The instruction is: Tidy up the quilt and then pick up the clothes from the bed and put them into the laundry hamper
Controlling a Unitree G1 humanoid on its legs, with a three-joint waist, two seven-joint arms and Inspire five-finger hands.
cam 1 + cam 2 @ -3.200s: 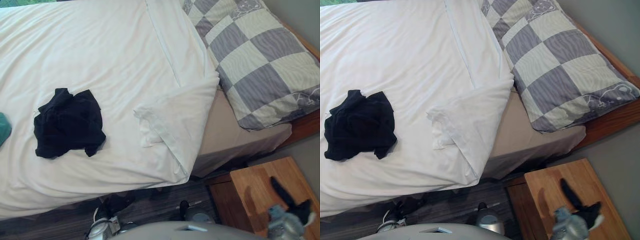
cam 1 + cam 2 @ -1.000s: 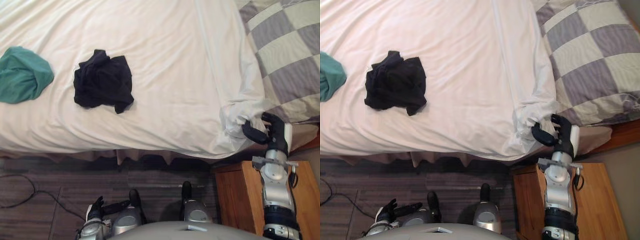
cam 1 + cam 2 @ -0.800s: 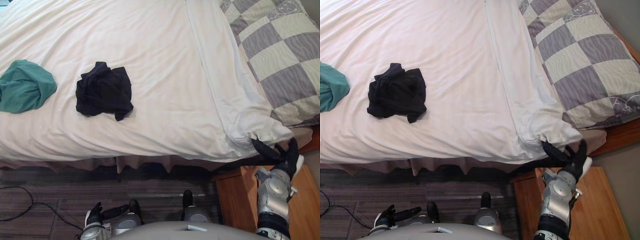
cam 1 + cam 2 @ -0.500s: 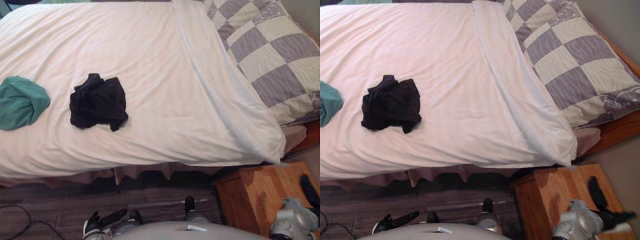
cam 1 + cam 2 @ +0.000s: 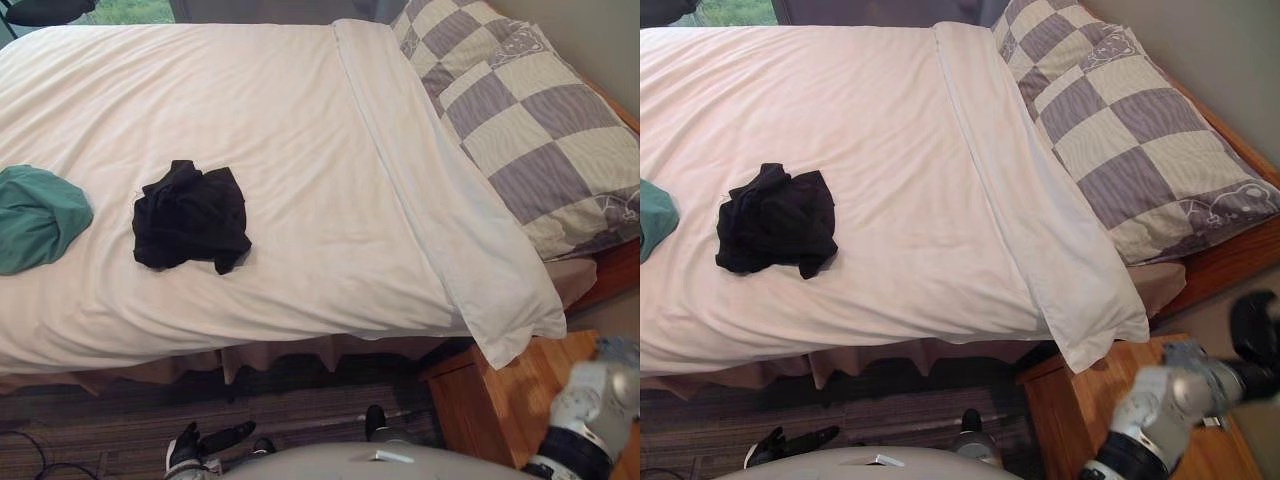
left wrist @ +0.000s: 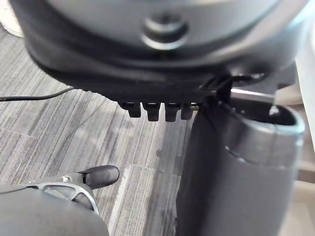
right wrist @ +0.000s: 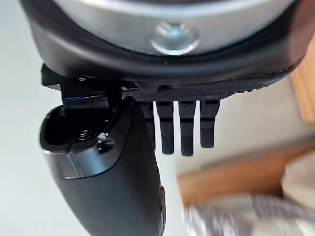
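Note:
The white quilt [image 5: 300, 130] lies spread flat over the bed, and its near corner [image 5: 520, 325] hangs a little past the mattress edge. A crumpled black garment [image 5: 190, 215] rests on the quilt left of the middle. A green garment [image 5: 40, 218] lies at the bed's left edge. My right hand [image 5: 1252, 325] is off the bed at the lower right, above the nightstand, open, its straight fingers [image 7: 182, 130] holding nothing. My left hand [image 5: 205, 442] hangs low by the floor in front of the bed, open and empty.
A grey-and-cream checked pillow [image 5: 540, 130] lies at the head of the bed on the right. A wooden nightstand [image 5: 500, 395] stands beside the bed's near right corner. Dark plank floor [image 5: 300, 400] runs along the bed's front edge.
My right hand has let go of the quilt's corner and drawn back to the right above the nightstand. The corner now lies flat. The camera has shifted too.

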